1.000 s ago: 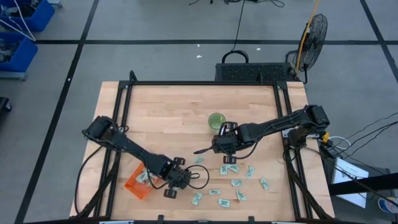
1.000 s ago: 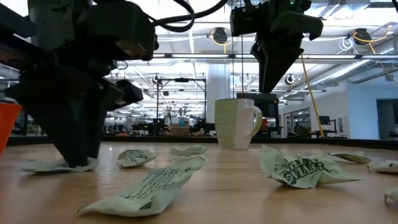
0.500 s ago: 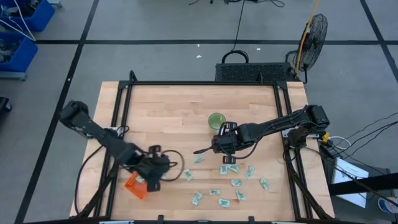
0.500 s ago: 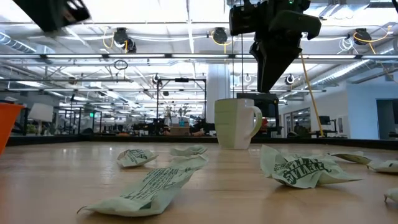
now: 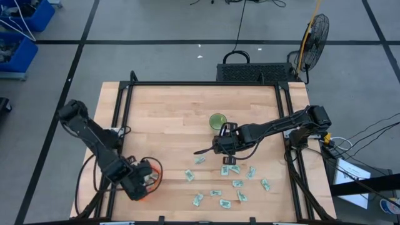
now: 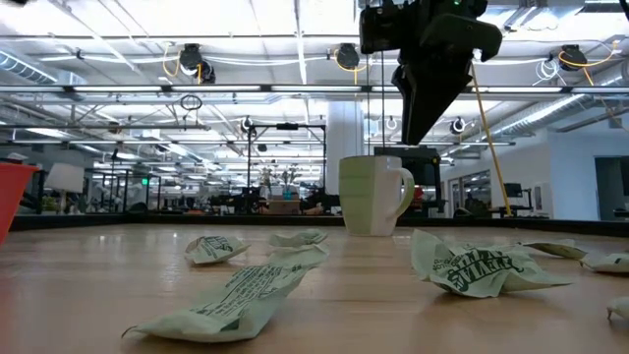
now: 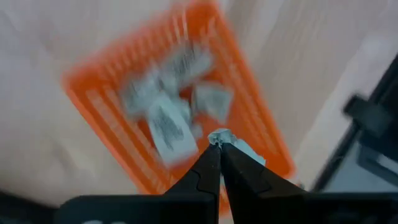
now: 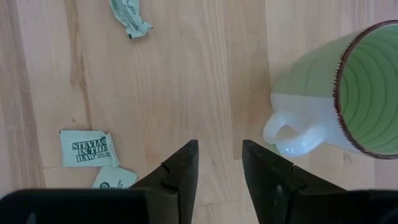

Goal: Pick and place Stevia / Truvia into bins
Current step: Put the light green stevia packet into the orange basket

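**Left gripper over the basket with a sachet pinched in its tips**

A crumpled white-and-green sachet sits pinched between the closed tips of the left gripper, directly above the orange basket. In the left wrist view several more sachets lie heaped inside the basket, blurred. In the high view the basket rests near the table's front left corner, mostly covered by the left gripper; the left arm runs from its base at the left edge down and inward to that spot.

The loose sachets are scattered on the wooden table right of centre toward the front edge — a few of them lie crumpled close to the low camera.

The right gripper hangs just in front of the green cup, its arm stretched in from the right edge. Its wrist view shows the jaws parted a narrow way with nothing between them, above bare wood beside the cup and near a flat sachet.

Against half a second ago, the left gripper has swung from the basket's right side back over the basket — a second ago it was down among the sachets at the front. The right arm has stayed where it was.
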Robot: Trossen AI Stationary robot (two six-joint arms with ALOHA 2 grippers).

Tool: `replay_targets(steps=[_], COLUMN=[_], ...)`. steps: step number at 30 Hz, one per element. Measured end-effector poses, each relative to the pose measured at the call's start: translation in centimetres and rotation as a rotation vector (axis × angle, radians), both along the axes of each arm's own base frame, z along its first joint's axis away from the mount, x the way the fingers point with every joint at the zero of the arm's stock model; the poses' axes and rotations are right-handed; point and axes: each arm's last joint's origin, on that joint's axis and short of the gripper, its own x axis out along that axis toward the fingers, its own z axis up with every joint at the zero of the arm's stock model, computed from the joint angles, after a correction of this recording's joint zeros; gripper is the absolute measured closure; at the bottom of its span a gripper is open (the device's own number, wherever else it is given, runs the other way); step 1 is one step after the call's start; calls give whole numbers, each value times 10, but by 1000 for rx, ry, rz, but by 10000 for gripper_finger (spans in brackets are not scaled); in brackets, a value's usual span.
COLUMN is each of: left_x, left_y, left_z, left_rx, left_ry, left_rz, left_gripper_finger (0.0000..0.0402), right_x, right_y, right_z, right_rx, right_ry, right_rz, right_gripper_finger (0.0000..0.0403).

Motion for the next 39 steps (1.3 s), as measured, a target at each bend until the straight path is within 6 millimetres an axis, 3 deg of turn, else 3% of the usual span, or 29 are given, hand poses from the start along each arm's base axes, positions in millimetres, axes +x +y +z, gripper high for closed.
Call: replay_targets(steps=[9, 18, 22, 28, 33, 39], left_x=[-5, -4, 3, 32, 67, 110], left_y=[2, 3, 9, 25, 36, 37], left_z=[-17, -18, -18, -8, -3, -37], left_rx=[-53, -44, 3, 64, 169, 221], left_ry=[100, 80, 29, -155, -418, -485], left_rz=[68, 17, -22, -57, -272, -559], left_gripper_finger=[372, 298, 283, 282, 282, 282], right_x=[0, 1, 4, 10, 13, 10], right_y=[0, 0, 1, 2, 3, 5], right_z=[0, 0, 1, 3, 4, 3], right_rx=[-1, 1, -2, -5, -3, 25], right_ry=[0, -10, -35, -90, -122, -95], right_rz=[3, 3, 34, 77, 90, 98], right_gripper_finger=[287, 287, 287, 287, 287, 287])
